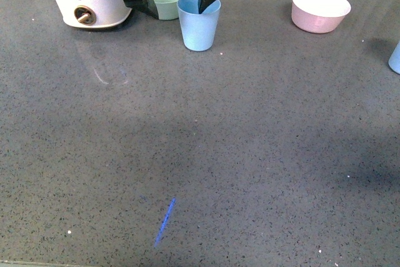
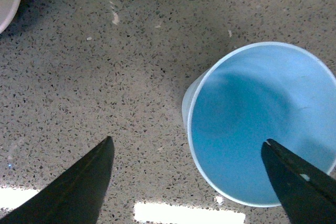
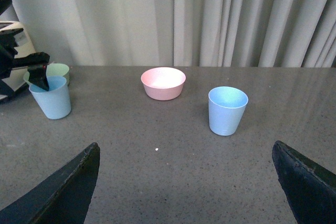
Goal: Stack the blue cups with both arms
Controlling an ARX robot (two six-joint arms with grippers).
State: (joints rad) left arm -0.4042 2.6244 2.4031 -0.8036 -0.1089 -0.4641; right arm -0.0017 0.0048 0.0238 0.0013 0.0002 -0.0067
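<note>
By the bench's (image 1: pixel 250 154) far edge, the open left gripper (image 2: pixel 187 141) straddled the wall of a cup (image 1: pixel 199 26), needing a gentle, square pinch; the right gripper (image 3: pixel 185 148) gaped too.

Two pale blue tapered cups, both upright, mouths up. One cup (image 1: pixel 199 26) sits upper centre of the front frame, with one left gripper (image 1: pixel 177 12) finger inside its rim. Other cup (image 1: pixel 395 59) is cropped at the right edge.

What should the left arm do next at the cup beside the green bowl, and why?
Probably close the left pincer on the wall of the blue cup. The pincer is open, with one finger inside the rim and the other outside it, so the cup wall already lies between them.
</note>
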